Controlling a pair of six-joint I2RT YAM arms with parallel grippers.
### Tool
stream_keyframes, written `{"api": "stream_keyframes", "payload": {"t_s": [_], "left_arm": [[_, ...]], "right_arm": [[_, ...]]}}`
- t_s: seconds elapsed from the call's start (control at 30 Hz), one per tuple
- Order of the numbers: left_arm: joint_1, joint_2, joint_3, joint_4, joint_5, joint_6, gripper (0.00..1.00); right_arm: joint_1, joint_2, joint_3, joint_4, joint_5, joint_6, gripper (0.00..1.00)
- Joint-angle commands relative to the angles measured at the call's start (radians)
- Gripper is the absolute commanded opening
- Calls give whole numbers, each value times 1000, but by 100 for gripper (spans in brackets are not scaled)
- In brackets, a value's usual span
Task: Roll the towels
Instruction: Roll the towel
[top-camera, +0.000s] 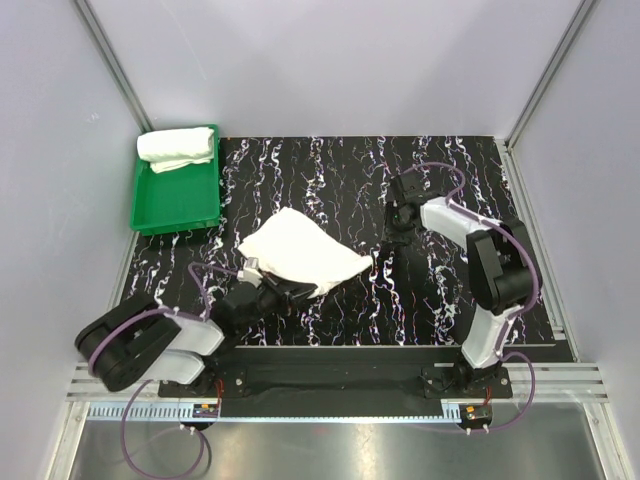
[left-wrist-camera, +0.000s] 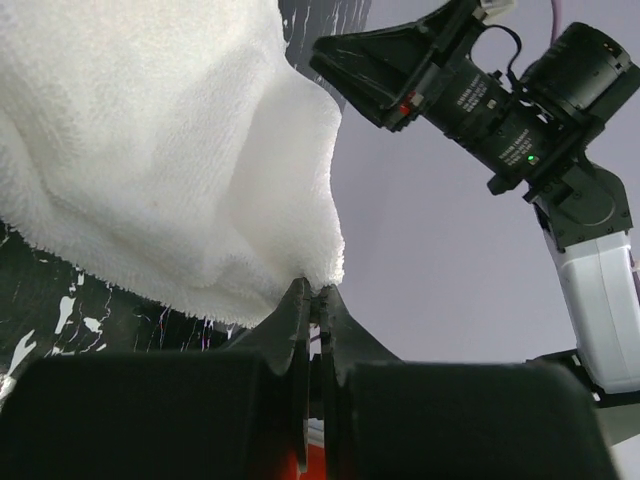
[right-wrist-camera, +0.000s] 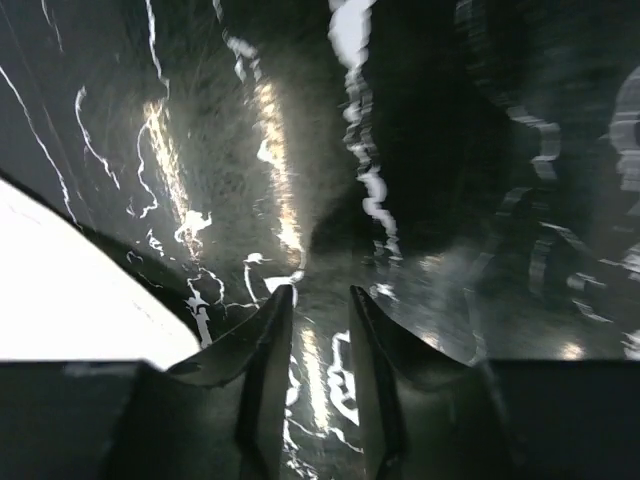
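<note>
Green tray (top-camera: 178, 200): sits at the far left edge of the surface (top-camera: 440, 170), against the left wall.
Bunched towel (top-camera: 177, 148): white, loosely gathered into a lumpy roll, lying in the far end of the green tray; the near part of the tray is bare green.
Left arm (top-camera: 150, 345): lies low across the near left corner, reaching in towards the middle.
Left claw (top-camera: 290, 293): jaws pressed together on the near edge of the second towel. In the left wrist view the fingertips of the left claw (left-wrist-camera: 312, 295) meet with a corner of white cloth nipped between them.
Spread towel (top-camera: 300, 250): white, in the middle of the surface, only a small gap from the tray, set at a slant with one corner pointing right. From the wrist, the spread towel (left-wrist-camera: 150, 150) humps up away from the pinched corner, and its frayed hem hangs above the dark marbled top.
Surface: black with white marbling, seen close and blurred in the right wrist view (right-wrist-camera: 200, 150).
Right claw (top-camera: 400, 215): right of the spread towel and not touching it, pointed down at the bare surface. In its own wrist view the right claw (right-wrist-camera: 320, 300) has its jaws a narrow gap apart with nothing between them.
Right arm (top-camera: 495, 270): stands at the near right, folded over towards the middle.
</note>
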Motion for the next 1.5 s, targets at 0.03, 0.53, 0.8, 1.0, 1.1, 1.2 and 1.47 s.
{"api": "stream_keyframes", "payload": {"t_s": [0.03, 0.53, 0.8, 1.0, 1.1, 1.2, 1.47], "left_arm": [[5, -138, -28, -131, -83, 25, 0], [7, -611, -56, -957, -240, -29, 0], [16, -568, -114, -951, -223, -99, 0], [25, -625, -120, -1033, -238, -99, 0], [32, -622, -120, -1033, -239, -91, 0], [35, -606, -122, -1031, -233, -87, 0], [44, -620, -97, -1068, -224, -62, 0]], "right_arm": [[-14, -150, 111, -82, 151, -37, 42], [57, -428, -213, 200, -293, 145, 46], [234, -304, -280, 420, -401, 269, 43], [294, -235, -290, 532, -415, 306, 42], [303, -206, -279, 561, -429, 317, 42], [303, -175, -262, 573, -441, 320, 41], [297, -88, -237, 547, -384, 269, 39]]}}
